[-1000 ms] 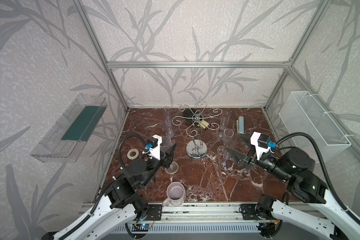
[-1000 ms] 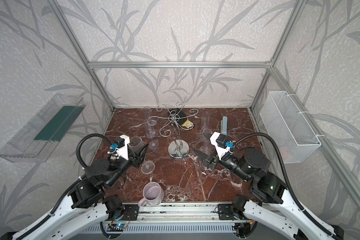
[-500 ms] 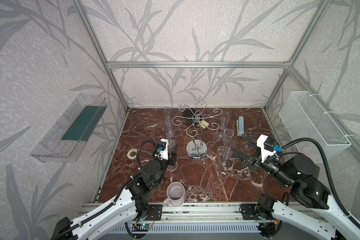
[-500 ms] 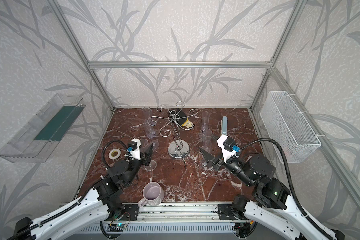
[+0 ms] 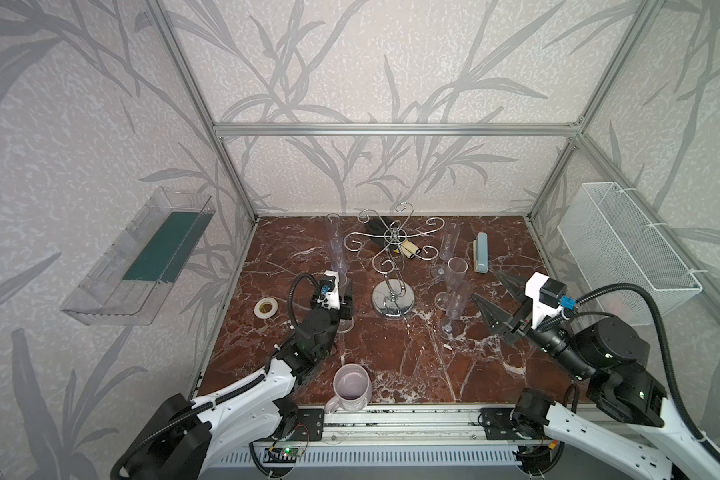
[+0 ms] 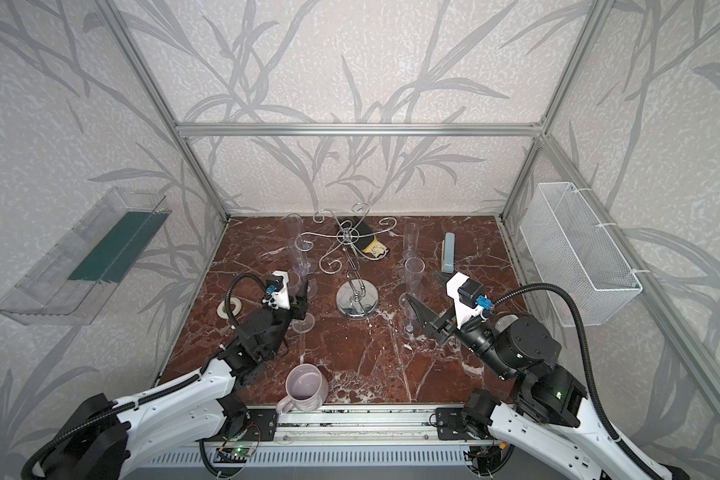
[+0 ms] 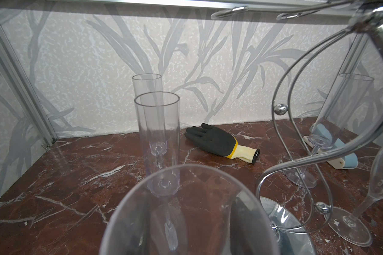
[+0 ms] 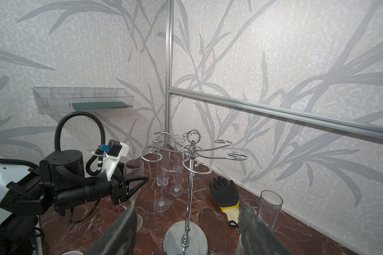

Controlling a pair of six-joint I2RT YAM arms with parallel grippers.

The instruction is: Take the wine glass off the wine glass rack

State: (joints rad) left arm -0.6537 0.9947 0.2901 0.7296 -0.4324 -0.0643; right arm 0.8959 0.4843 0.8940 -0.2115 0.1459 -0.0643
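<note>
Wine glass (image 8: 134, 167) clear, stemmed, clasped in left end effector (image 8: 143, 180), right end effector (image 5: 484, 284) agape, empty

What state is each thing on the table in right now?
wine glass rack: upright, arms empty
left hand: closed on the wine glass
wine glass: upright, held
right hand: open, empty
champagne flutes: upright
mug: upright, empty
work glove: lying flat
tape roll: lying flat
</note>
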